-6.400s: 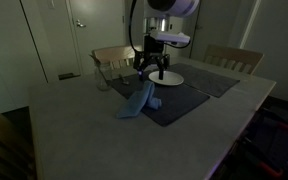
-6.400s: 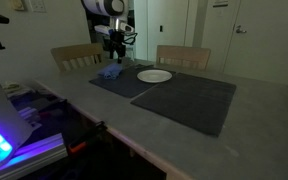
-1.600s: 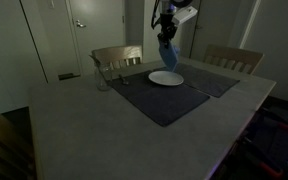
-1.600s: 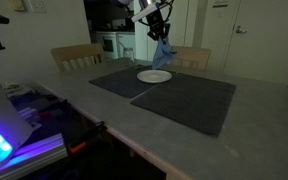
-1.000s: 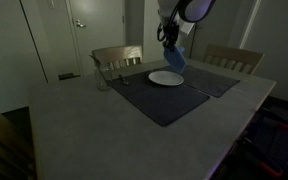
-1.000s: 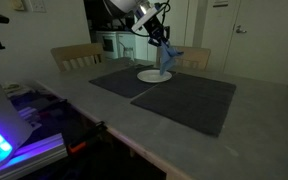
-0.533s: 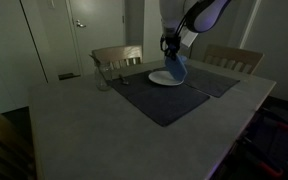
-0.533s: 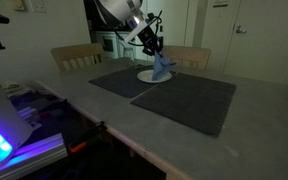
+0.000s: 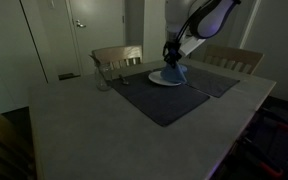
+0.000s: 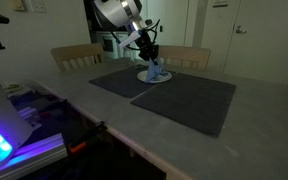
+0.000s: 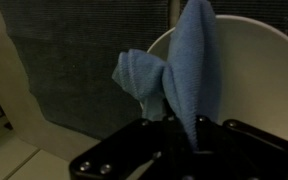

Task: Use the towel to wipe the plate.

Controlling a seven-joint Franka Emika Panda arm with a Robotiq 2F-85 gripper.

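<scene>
Wrist view: towel [image 11: 189,60] hangs onto plate [image 11: 264,60]

You have the claw [image 11: 189,132] clamped on the towel's top fold, so the loose end drapes down, ready to drag as a wipe. The plate sits on the dark mat [image 11: 74,70] toward the table's [image 9: 84,130] far side, with the towel on or just over it in both exterior views. Real contact is likely, but the dim light blurs it. The claw's tips are buried in cloth, and the frame edge cuts off part of the plate's rim.
</scene>
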